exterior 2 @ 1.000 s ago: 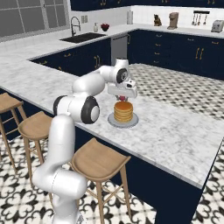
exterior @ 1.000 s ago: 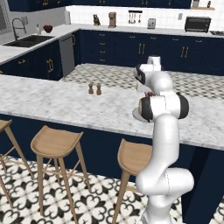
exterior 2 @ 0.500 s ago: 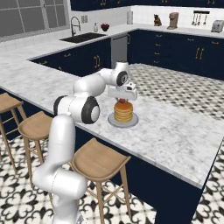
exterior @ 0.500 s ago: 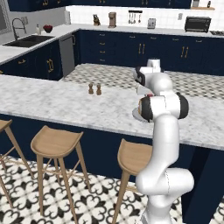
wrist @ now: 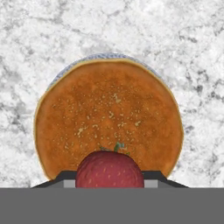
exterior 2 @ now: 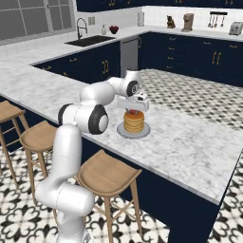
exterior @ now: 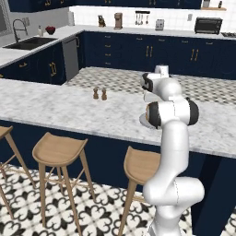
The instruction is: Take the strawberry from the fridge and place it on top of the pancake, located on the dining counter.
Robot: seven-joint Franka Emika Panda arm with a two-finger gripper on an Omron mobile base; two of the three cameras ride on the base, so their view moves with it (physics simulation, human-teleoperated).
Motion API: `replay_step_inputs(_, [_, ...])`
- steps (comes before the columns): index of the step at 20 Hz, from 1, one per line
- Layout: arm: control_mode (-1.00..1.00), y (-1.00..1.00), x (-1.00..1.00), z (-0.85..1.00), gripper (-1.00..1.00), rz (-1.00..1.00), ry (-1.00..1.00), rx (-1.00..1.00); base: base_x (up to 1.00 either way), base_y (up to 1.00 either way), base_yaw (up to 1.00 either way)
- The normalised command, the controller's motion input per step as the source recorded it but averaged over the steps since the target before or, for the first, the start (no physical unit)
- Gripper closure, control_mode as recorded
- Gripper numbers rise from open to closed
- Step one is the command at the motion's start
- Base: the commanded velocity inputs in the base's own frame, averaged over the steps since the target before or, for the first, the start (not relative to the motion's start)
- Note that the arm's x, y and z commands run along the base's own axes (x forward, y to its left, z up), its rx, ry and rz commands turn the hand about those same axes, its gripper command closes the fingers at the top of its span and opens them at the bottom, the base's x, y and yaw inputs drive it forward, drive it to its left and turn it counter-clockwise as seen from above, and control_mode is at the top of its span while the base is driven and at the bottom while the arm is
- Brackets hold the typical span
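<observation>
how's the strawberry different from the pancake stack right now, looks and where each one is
The strawberry is dark red, rounded and small; the pancake stack is golden-orange, flat-topped and much wider. The strawberry is held in the pincer just above the stack; the pancake rests on a pale plate on the dining counter. Both look round from above.

Navy cabinets [exterior: 110,48] with gold handles are ranged along the far walls beneath a pale countertop [exterior: 138,30]. A sink [exterior: 28,43] is set at the left. The floor [exterior: 27,207] is laid in black-and-white patterned tile. Wooden stools [exterior: 60,152] are lined up in front.
</observation>
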Motion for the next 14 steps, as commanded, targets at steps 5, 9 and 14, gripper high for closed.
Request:
replay_step_inputs(5, [-1.0, 0.0, -0.01, -0.3, 1.0, 0.0, 0.0, 0.0, 0.0, 0.0, 0.0])
replay_step_inputs(9, [-1.0, 0.0, -0.06, -0.26, -1.0, 0.0, 0.0, 0.0, 0.0, 0.0, 0.0])
replay_step_inputs(14, [-1.0, -0.03, -0.13, -0.2, -1.0, 0.0, 0.0, 0.0, 0.0, 0.0, 0.0])
